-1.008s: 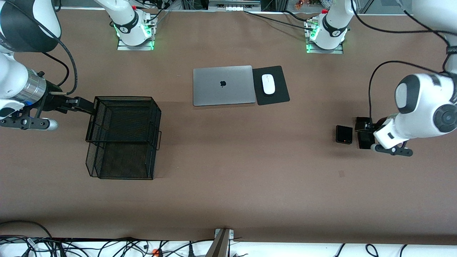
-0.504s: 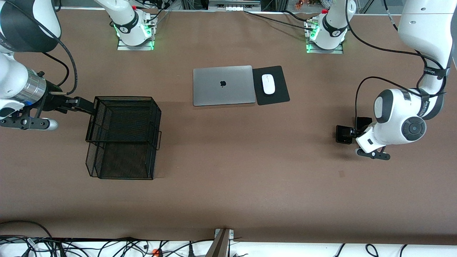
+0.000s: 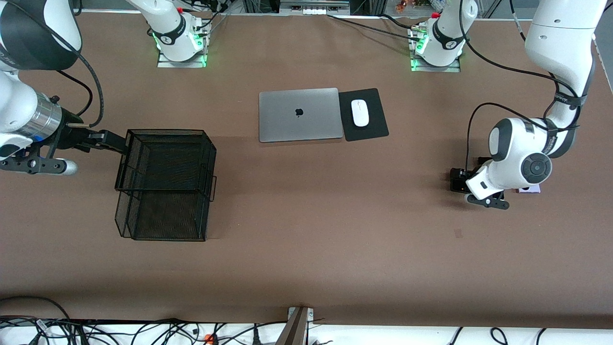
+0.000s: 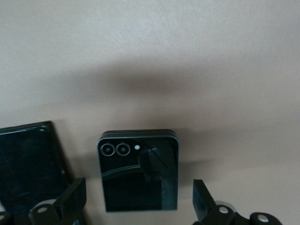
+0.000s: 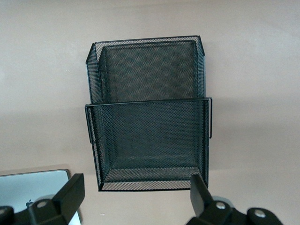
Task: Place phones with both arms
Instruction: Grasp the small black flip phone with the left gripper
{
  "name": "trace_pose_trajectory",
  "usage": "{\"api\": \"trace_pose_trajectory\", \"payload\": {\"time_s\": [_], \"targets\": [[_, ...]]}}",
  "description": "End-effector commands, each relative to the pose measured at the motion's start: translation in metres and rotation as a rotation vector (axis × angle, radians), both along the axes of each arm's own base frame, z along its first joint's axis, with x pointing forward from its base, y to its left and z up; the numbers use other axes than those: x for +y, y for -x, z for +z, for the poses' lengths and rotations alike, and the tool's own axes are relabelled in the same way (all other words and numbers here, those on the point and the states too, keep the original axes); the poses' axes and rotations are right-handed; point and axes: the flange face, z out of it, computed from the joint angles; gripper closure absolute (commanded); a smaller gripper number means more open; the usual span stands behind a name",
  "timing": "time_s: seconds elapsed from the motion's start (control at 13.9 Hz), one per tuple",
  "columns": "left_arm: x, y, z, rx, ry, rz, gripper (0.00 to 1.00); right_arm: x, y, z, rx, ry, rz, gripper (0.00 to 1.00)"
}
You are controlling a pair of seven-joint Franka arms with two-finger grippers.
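The squarish black folded phone (image 4: 138, 170) looks glossy, the basket (image 5: 147, 117) is black wire mesh, the table (image 3: 335, 230) matt brown.

- A closed silver laptop (image 3: 300, 115) lies on the brown table (image 3: 325, 215).
- A black mouse pad (image 3: 363, 114) touches its edge toward the left arm's end, bearing a white mouse (image 3: 360, 113).
- A black two-tier wire-mesh basket (image 3: 163, 184) stands toward the right arm's end.

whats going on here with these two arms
The left gripper, open, hangs over a squarish black folded phone at the left arm's end of the table, with another black phone beside it. The right gripper, also open, waits over the black mesh basket. Nothing is held yet.
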Motion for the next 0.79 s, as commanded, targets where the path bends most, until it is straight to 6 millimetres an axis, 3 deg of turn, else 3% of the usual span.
{"api": "trace_pose_trajectory", "payload": {"time_s": [0.0, 0.72], "targets": [[-0.002, 0.008, -0.011, -0.011, -0.007, -0.033, 0.0, -0.002, 0.0, 0.007, -0.001, 0.005, 0.003, 0.0], [-0.005, 0.014, -0.036, -0.018, 0.0, -0.037, 0.0, -0.002, 0.0, 0.007, -0.001, 0.003, 0.003, 0.0]]}}
